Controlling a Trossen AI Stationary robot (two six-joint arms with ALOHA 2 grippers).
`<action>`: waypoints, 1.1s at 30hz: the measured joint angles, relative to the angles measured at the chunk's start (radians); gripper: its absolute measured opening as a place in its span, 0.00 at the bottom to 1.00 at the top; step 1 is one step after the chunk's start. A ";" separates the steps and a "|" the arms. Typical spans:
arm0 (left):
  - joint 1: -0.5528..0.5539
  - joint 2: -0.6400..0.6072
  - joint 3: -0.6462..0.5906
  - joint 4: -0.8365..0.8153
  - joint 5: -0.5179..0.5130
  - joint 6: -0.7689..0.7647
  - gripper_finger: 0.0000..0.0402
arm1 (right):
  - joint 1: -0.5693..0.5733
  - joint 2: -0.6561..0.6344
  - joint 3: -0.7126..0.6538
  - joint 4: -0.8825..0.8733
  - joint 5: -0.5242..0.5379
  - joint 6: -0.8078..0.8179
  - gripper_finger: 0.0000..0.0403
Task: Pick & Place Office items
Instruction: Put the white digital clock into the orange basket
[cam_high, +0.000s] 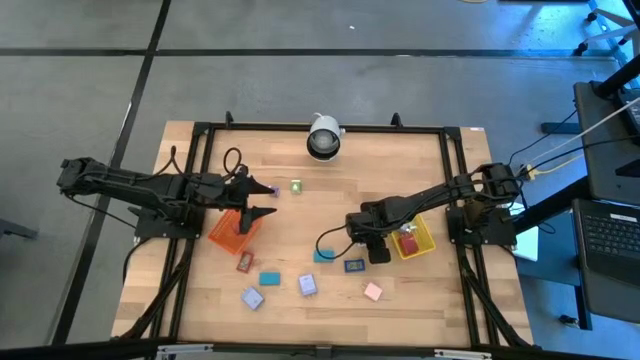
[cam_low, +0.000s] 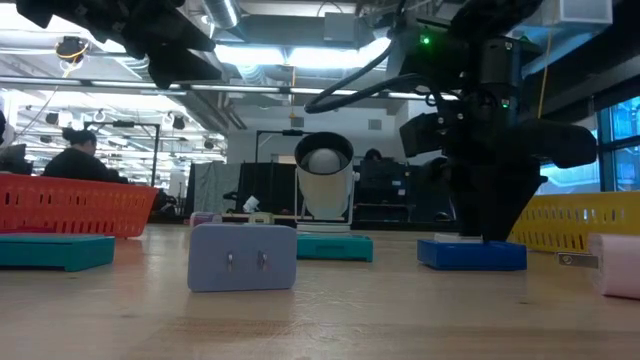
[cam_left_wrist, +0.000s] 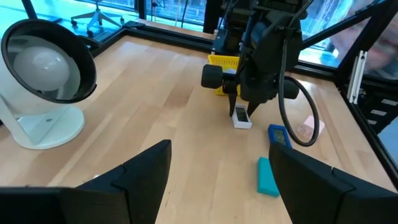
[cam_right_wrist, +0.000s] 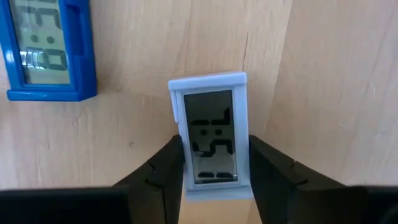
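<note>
Office items scattered on worktop (cam_high: 300, 230), white clock (cam_right_wrist: 211, 134) w/ grey LCD seen only in wrist cam, right hand (cam_right_wrist: 214, 165) pinching its sides, blue clock (cam_right_wrist: 46, 46) beside, left hand (cam_left_wrist: 217, 180) spread over orange tray (cam_high: 232, 232).

Smooth pale wood table (cam_high: 320, 200), glossy plastic white clock (cam_right_wrist: 210, 134), matt black fingers (cam_right_wrist: 163, 174).

Pale grey block (cam_right_wrist: 211, 134) showing dark display segments, not legible as digits, dark blue block (cam_right_wrist: 46, 50) showing faint segments, likewise unreadable, no brand or label reading clearly.
</note>
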 joint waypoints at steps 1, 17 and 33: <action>0.000 0.000 0.000 0.000 0.000 -0.008 0.66 | 0.000 0.000 0.000 0.000 0.000 0.000 0.36; 0.000 0.000 0.000 0.065 -0.034 -0.151 0.66 | -0.003 -0.042 -0.002 -0.012 0.160 -0.004 0.35; 0.067 0.038 0.001 0.082 -0.056 -0.272 0.66 | -0.017 -0.059 0.258 -0.119 0.597 -0.094 0.35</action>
